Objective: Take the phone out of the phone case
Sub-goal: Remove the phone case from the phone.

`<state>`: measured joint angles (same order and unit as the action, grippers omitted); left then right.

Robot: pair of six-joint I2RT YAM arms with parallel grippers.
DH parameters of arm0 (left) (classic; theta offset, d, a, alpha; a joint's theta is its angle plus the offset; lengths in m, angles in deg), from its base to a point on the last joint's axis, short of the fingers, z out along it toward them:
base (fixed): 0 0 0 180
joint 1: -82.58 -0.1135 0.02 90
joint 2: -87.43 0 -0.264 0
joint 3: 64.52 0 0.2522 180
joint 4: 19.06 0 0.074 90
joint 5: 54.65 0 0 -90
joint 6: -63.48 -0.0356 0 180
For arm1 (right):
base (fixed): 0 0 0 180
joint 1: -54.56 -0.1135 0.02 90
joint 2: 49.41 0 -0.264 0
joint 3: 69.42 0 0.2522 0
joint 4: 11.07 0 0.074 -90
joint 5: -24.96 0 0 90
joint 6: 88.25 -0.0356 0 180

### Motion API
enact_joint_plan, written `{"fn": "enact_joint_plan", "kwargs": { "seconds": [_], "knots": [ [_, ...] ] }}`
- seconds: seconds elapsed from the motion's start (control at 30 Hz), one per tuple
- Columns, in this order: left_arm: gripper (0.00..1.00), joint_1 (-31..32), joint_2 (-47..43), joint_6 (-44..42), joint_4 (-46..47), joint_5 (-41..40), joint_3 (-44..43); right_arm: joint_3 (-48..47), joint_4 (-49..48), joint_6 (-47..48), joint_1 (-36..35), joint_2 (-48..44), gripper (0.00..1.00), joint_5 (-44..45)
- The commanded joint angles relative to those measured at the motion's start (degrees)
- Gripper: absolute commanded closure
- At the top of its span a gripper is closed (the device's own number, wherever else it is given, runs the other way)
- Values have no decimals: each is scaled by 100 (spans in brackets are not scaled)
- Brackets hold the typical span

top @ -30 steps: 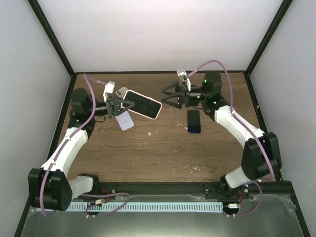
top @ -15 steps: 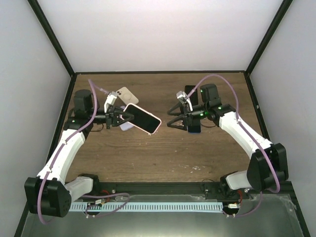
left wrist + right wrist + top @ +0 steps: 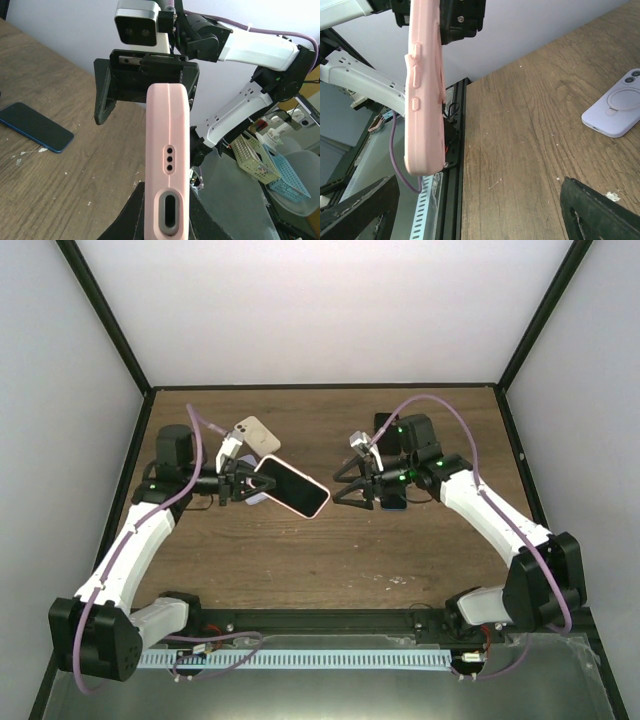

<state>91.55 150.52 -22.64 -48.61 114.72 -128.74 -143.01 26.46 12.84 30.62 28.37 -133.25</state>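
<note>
A phone with a dark screen sits in a pink phone case [image 3: 292, 487], held in the air over the left half of the table. My left gripper [image 3: 243, 483] is shut on its near end; in the left wrist view the pink case [image 3: 168, 165] stands edge-on between my black fingers [image 3: 125, 220]. My right gripper [image 3: 345, 483] is open and faces the case's free end, a short gap away. In the right wrist view the pink case [image 3: 424, 100] hangs at the upper left, outside my spread fingers [image 3: 360, 210].
A lilac phone [image 3: 258, 497] lies on the wood under the left gripper, also seen as the lilac phone [image 3: 617, 110]. A beige phone [image 3: 256, 433] lies behind it. A dark blue phone [image 3: 35, 127] lies under the right arm. Another dark phone [image 3: 383, 425] lies near the back.
The left arm has carried the pink-cased phone slightly toward the table's middle. The right gripper has swung from the back toward the phone's free end, its jaws staying open.
</note>
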Motion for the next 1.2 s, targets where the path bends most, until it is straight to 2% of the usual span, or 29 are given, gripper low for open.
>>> {"fn": "enact_joint_plan", "kwargs": {
  "seconds": [0.0,0.4,1.17],
  "knots": [
    [100,76,-60,-307,-38,156,-132,-124,-100,-122,-36,23,14,138],
    [100,187,20,-540,-326,85,-248,-144,-121,-129,-43,62,17,141],
    [100,238,168,-360,-176,-173,-254,-95,12,124,-106,54,21,-15]
  ]
}}
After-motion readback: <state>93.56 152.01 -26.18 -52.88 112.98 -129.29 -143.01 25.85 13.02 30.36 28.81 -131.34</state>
